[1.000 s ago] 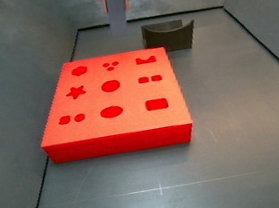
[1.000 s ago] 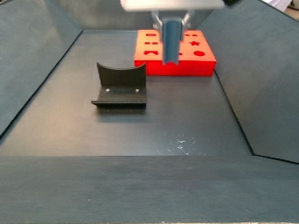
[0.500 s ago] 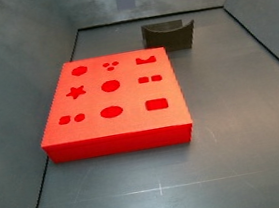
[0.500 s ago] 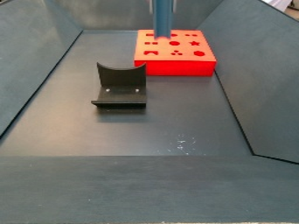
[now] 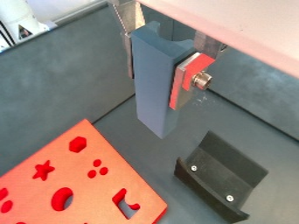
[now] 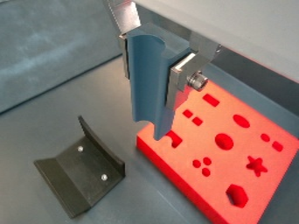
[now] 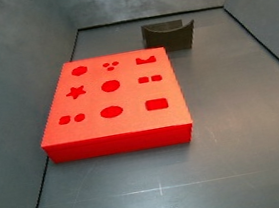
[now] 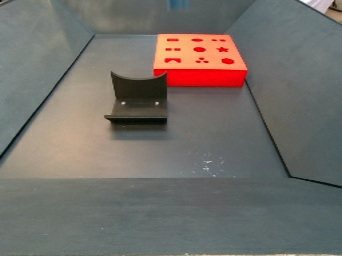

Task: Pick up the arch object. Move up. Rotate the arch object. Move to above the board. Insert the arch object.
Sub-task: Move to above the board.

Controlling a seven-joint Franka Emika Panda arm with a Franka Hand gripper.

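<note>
Hanging from the gripper in a wrist view, the arch object is clamped between the two silver plates, a finger pressing its side; its long axis runs straight down from the jaws toward the floor. Below and to one side lies the board, its corner with the star and circle cut-outs showing, while the fixture sits on the floor opposite; the slab's lower end hangs over bare floor between them, not yet over the board

Looking through the second wrist view, the gripper holds the arch object the same way, upright, a curved hollow showing along its face. Its lower end appears near the board edge, with the fixture well apart across the floor

Turning to a side view, only the board and the fixture show; gripper and slab are out of frame, presumably above

Checking the remaining side view, the board lies at the far end and the fixture nearer. Judging from all this, the coming move is a turn of the slab, then a sideways carry over the board
</note>
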